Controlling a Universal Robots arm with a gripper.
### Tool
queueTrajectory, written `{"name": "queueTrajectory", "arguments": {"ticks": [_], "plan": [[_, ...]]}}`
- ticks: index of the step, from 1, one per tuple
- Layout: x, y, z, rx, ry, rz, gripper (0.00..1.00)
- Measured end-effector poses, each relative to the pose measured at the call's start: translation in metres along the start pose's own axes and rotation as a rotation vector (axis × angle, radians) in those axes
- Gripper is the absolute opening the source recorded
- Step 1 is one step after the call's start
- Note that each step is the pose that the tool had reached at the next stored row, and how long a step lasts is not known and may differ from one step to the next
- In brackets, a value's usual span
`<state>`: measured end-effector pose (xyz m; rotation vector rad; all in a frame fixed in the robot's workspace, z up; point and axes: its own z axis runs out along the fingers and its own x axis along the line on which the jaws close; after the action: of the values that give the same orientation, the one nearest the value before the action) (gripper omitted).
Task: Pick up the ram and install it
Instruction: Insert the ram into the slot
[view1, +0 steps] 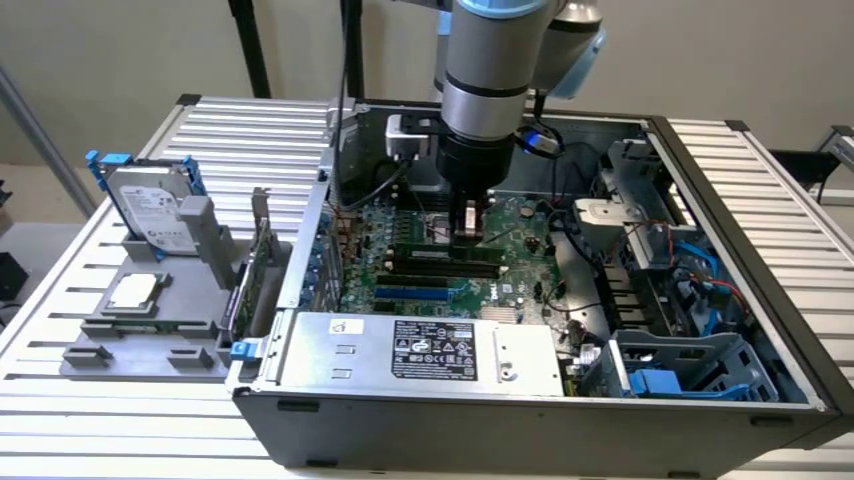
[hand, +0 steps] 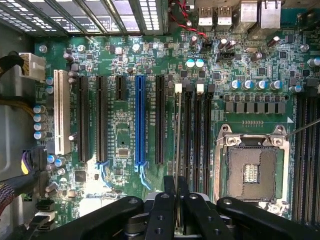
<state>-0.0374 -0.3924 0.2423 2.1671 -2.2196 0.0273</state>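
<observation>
The ram (hand: 177, 131) shows edge-on in the wrist view as a thin pale line running along the memory slot beside the white latch (hand: 178, 88). My gripper (hand: 176, 200) is shut on its middle, one black finger (hand: 169, 197) on each side. From the exterior view, the gripper (view1: 467, 232) reaches straight down into the open computer case onto the motherboard (view1: 400, 285), with the ram (view1: 435, 245) low over the dark memory slots (view1: 441, 262). I cannot tell whether the stick is seated in the slot or just above it.
Three more memory slots (hand: 199, 130) lie beside the ram, then the open processor socket (hand: 250, 170). A blue card slot (hand: 140, 120) is on the other side. The power supply (view1: 427, 350) and drive cage (view1: 681, 370) crowd the case. Outside stand a hard drive (view1: 150, 205), processor chip (view1: 134, 292) and upright expansion card (view1: 260, 265).
</observation>
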Motion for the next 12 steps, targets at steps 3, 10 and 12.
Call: {"name": "queueTrajectory", "arguments": {"ticks": [3,10,12], "plan": [[-0.0008,-0.0001,0.0017,0.0,0.0003,0.0,0.14],[-0.0009,0.0,0.0041,0.0002,0.0025,0.0,0.14],[-0.001,0.0001,0.0054,0.0002,0.0066,0.0,0.14]]}}
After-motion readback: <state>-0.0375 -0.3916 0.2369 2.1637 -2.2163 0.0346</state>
